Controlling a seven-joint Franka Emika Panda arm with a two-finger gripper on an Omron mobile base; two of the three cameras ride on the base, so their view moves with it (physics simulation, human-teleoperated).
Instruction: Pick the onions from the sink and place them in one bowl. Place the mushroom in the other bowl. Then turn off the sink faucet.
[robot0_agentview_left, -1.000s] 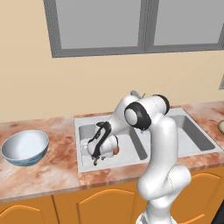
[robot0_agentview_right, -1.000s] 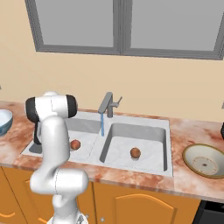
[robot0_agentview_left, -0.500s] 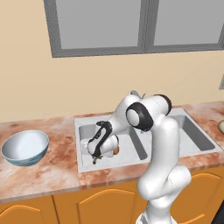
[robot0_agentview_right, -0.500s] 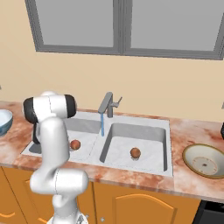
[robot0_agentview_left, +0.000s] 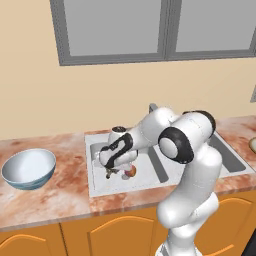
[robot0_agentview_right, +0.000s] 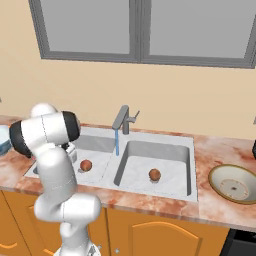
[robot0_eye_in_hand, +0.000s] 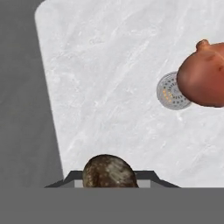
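From the left side, I see my gripper (robot0_agentview_left: 112, 172) down in the left part of the sink (robot0_agentview_left: 95, 186), its tips raised off the floor. One onion (robot0_agentview_left: 130, 171) sits just beside it. A moment ago the fingers stood apart; now they have come together. The blue bowl (robot0_agentview_left: 29, 168) waits on the counter (robot0_agentview_left: 50, 200) to the left, well apart from the sink.

Over on the right side, I see one onion (robot0_agentview_right: 86, 165) in the left part of the sink (robot0_agentview_right: 185, 192) and the second onion (robot0_agentview_right: 155, 174) in the right part. Both lie where they lay before. Water (robot0_agentview_right: 116, 142) runs from the faucet (robot0_agentview_right: 123, 119). The tan bowl (robot0_agentview_right: 233, 183) sits on the counter to the right with nothing in it.

Looking along the hand, I see the mushroom (robot0_eye_in_hand: 108, 173) right at the bottom, pinched between my two dark tips. The drain (robot0_eye_in_hand: 171, 91) and an onion (robot0_eye_in_hand: 203, 78) lie further off.

So I think the grab is done. Next I should keep lifting slowly and carry the mushroom to the blue bowl. It is small, so it could slip out. The onions and the faucet are left to do.
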